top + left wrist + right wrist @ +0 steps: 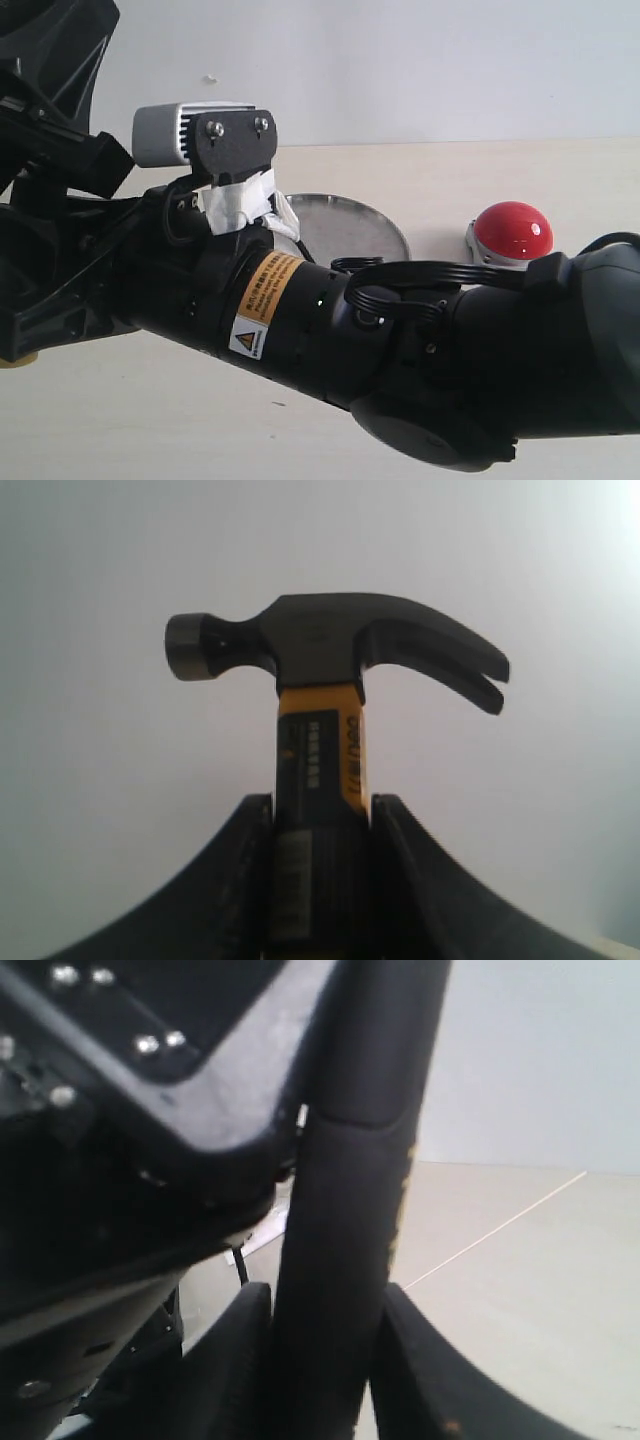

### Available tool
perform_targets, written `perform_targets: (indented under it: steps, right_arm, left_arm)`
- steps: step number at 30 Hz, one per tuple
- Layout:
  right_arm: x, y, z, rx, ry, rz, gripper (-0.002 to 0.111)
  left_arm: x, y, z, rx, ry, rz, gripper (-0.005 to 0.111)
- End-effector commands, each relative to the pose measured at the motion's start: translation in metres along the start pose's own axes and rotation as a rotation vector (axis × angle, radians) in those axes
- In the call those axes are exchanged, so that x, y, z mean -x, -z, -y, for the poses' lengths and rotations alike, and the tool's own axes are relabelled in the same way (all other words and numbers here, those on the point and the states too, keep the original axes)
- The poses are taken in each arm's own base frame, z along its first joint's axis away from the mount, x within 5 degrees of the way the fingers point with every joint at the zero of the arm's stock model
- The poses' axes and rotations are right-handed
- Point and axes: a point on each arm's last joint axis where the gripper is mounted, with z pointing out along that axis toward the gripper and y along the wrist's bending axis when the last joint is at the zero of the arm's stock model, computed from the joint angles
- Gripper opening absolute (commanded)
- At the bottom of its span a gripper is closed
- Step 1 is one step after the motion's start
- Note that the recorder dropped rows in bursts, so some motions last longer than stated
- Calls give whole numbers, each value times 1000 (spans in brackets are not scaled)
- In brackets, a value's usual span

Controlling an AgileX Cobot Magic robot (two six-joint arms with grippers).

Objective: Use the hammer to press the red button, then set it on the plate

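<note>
- The hammer [320, 660] is being held upright by the left gripper [322, 810]. Its dark steel head is being shown against a white wall [100, 560], striking face to one side and claw to the other.
- The left gripper's fingers [235, 880] are being pressed against both sides of the handle, just below the yellow label [335, 750].
- On that label a black brand word is being displayed along the handle. It seems to read "deli", but the small print beside it is too blurred to be read.
- In the right wrist view the hammer's black rubber grip is being clasped by the right gripper [325, 1295], with its fingers [430, 1380] closed on either side. A thin strip of yellow is being shown along one edge of the grip, and the black body of the left gripper is being seen just beside it.
- The plate [355, 230] and the red button [512, 228] are being seen on the beige table [120, 420]. They are near each other but apart, with the button to the plate's right.
- Both are being partly hidden by a black arm [400, 340] crossing the foreground.
- An orange-yellow warning label [262, 300] with a triangle symbol is being carried on that arm — its lines of print are too small to be read.
- A grey wrist camera [170, 133] is being carried on a black bracket, with white tape wrapped below it.
</note>
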Motion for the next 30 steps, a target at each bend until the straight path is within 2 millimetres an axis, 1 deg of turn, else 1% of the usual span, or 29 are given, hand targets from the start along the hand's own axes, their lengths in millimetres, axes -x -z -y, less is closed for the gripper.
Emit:
perform_targets:
  steps: [1, 2, 13, 16, 21, 23, 25, 30]
  right_arm:
    - [2, -1, -2, 11, 7, 15, 6]
    - [2, -1, -2, 12, 8, 14, 0]
    - [2, -1, -1, 6, -17, 8, 0]
    - [2, -1, 0, -8, -37, 8, 0]
    - [2, -1, 0, -10, -44, 8, 0]
    - [2, -1, 0, -10, -44, 8, 0]
    - [2, -1, 0, -10, -43, 8, 0]
    - [2, -1, 1, -25, -55, 14, 0]
  left_arm:
    - [13, -2, 1, -19, -17, 89, 0]
    - [13, -2, 2, -26, -20, 90, 0]
    - [12, -2, 2, -29, -20, 81, 1]
    - [12, -2, 2, -29, -20, 81, 7]
    - [12, -2, 2, -29, -22, 81, 28]
    - [12, -2, 2, -29, -22, 81, 32]
    - [12, -2, 2, -29, -24, 81, 34]
    - [12, -2, 2, -28, -32, 81, 34]
